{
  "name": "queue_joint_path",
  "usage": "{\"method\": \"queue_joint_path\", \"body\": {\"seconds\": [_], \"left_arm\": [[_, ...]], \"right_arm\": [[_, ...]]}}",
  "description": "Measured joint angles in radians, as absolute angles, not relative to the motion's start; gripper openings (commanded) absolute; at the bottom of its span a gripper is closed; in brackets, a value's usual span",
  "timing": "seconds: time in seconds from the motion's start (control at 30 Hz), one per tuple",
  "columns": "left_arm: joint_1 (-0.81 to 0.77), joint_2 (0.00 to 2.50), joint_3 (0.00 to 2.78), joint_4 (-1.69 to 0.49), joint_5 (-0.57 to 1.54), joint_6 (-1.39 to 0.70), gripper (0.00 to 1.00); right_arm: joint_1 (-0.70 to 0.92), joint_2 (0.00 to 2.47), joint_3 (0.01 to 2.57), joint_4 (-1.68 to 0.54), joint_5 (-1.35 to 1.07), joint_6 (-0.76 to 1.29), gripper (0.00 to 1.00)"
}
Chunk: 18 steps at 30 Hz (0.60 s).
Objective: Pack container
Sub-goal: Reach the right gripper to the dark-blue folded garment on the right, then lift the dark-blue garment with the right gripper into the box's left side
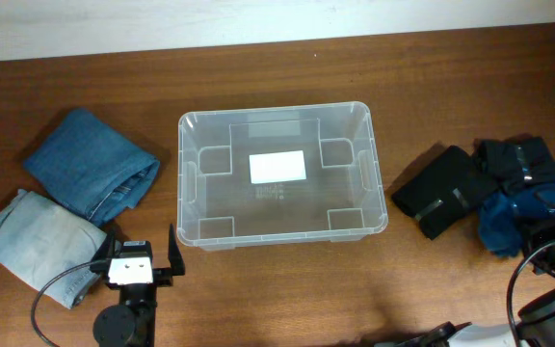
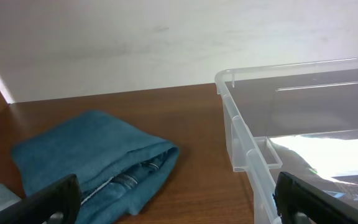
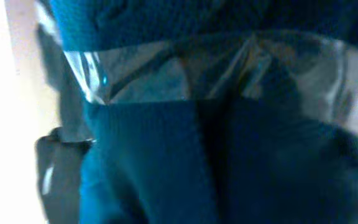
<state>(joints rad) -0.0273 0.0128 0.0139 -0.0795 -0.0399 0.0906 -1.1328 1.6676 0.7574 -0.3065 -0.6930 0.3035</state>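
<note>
A clear plastic container [image 1: 187, 183] sits at the centre of the wooden counter [image 1: 287, 289]. At lower left, the jaws of the left arm [image 1: 143, 255] stand wide open, holding nothing, near folded jeans [image 1: 90, 164]. At lower right, the right arm [image 1: 545, 241] is over a blue sweater [image 1: 507, 224]. Fabric fills its wrist view, so the state of its jaws cannot be told.

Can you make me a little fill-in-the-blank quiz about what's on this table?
1. The container holds ___ clothes.
2. The label on its bottom is ___.
3. The dark jeans and pale jeans lie on the robot's ___ side.
4. The left gripper is ___.

Missing words: no; white; left; open.
</note>
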Motion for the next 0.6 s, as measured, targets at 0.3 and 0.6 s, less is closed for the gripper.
{"method": "queue_joint_path", "body": {"seconds": [0.3,0.6], "left_arm": [[-0.027,0.013,0.014,-0.080,-0.040,0.091,0.99],[-0.027,0.013,0.014,-0.080,-0.040,0.091,0.99]], "right_arm": [[-1.136,1.520,0.806,-0.607,-0.717,0.292,0.04],[-0.796,1.110,1.152,-0.861,-0.732,0.187,0.04]]}}
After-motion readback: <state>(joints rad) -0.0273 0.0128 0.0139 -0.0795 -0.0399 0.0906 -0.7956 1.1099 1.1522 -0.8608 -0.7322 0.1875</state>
